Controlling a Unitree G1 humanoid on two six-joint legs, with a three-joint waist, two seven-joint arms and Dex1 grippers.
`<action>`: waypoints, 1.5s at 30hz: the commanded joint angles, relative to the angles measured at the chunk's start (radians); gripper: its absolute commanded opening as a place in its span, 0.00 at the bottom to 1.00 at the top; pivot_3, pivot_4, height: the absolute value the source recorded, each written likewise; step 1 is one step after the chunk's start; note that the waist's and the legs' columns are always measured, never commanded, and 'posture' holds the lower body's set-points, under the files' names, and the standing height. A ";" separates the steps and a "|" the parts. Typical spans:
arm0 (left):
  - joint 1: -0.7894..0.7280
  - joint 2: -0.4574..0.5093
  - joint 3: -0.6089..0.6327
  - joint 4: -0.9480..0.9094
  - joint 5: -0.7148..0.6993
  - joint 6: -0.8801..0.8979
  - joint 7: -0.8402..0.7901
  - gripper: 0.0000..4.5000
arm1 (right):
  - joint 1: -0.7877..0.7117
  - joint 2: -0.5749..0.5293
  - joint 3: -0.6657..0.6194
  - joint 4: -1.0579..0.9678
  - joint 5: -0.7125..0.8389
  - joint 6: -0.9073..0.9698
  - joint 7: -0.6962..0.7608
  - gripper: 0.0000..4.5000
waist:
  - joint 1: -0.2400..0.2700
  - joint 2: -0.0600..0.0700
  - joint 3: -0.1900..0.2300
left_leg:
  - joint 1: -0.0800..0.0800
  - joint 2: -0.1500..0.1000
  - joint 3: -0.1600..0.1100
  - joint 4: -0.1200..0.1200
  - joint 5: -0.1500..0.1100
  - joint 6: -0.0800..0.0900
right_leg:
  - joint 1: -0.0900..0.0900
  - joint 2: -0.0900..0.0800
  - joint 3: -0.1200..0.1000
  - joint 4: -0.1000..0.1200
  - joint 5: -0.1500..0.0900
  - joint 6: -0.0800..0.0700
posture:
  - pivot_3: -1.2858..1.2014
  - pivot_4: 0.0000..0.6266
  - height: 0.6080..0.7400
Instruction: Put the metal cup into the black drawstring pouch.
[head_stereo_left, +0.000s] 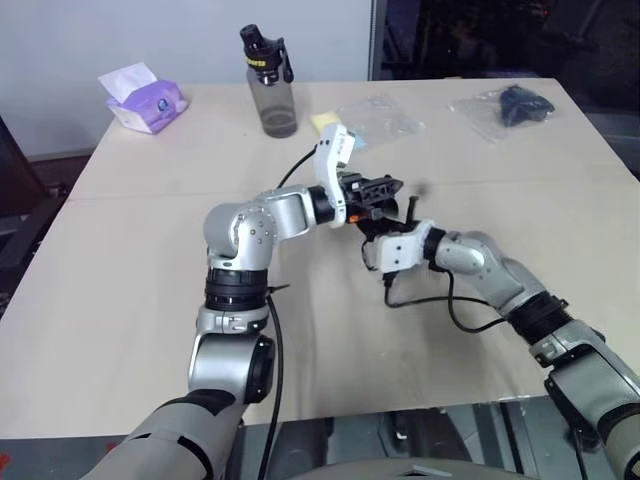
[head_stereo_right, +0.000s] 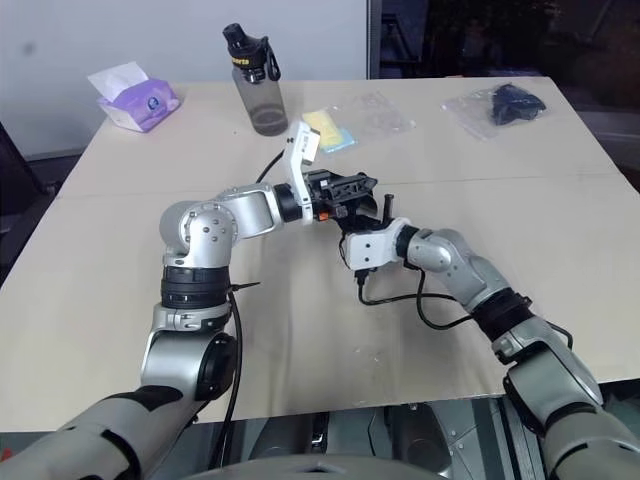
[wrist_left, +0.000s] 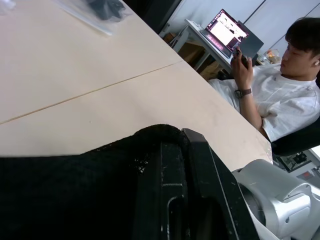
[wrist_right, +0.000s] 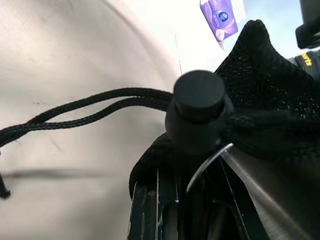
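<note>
Table (head_stereo_left: 150, 300), large pale wooden top, carries everything; both arms meet over its middle. Person in a white shirt (wrist_left: 280, 95) sits off the near right corner, shown in the left wrist view.

Bottle, tall smoky-grey transparent with a black cap (head_stereo_left: 272, 85), stands upright at the far edge, left of centre. Purple tissue pack (head_stereo_left: 145, 100) sits at the far left. Clear plastic bag with a dark bundle inside (head_stereo_left: 510, 108) lies far right; a second clear bag with a yellow item (head_stereo_left: 365, 118) lies just right of the bottle.

Black drawstring pouch, soft matte fabric (wrist_right: 270, 85), is held up off the table between the two grippers, mid-table. Left gripper (head_stereo_left: 385, 188) is clamped on the pouch fabric, pointing level toward the right. Right gripper (head_stereo_left: 385, 228), just beneath it, is also clenched on the pouch, at the mouth. Round black cord stopper (wrist_right: 197, 112) sits tight against the gathered mouth, with the doubled black cord (wrist_right: 85, 107) trailing away from it.

Metal cup, shiny silver steel (wrist_right: 260, 175): only a rim edge and a strip of wall show inside the pouch mouth in the right wrist view. Cannot tell which way its long axis points.
</note>
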 joint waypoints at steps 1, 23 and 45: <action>-0.022 -0.019 -0.006 -0.078 -0.058 -0.022 -0.037 0.00 | 0.061 0.141 -0.157 -0.101 0.289 0.244 0.024 0.01 | 0.001 0.000 0.000 | 0.000 0.000 -0.001 0.000 0.000 0.000 | 0.000 0.000 -0.001 0.001 0.000 0.000 | 0.52 0.24 1.00; -0.015 -0.022 0.027 -0.053 -0.060 -0.044 0.015 0.00 | 0.105 0.401 -0.664 -0.462 1.154 0.997 -0.324 0.23 | 0.000 0.001 0.000 | -0.001 0.000 -0.002 0.000 0.000 0.001 | 0.000 0.000 -0.002 0.002 0.000 0.000 | 0.52 0.24 1.00; -0.045 -0.050 0.065 0.057 -0.067 -0.095 0.075 0.00 | 0.374 -0.111 -0.527 -0.676 1.011 0.931 0.265 0.65 | 0.006 0.001 0.001 | -0.002 0.000 -0.001 0.000 0.000 0.001 | 0.000 0.001 -0.002 -0.003 0.000 0.001 | 0.52 0.24 1.00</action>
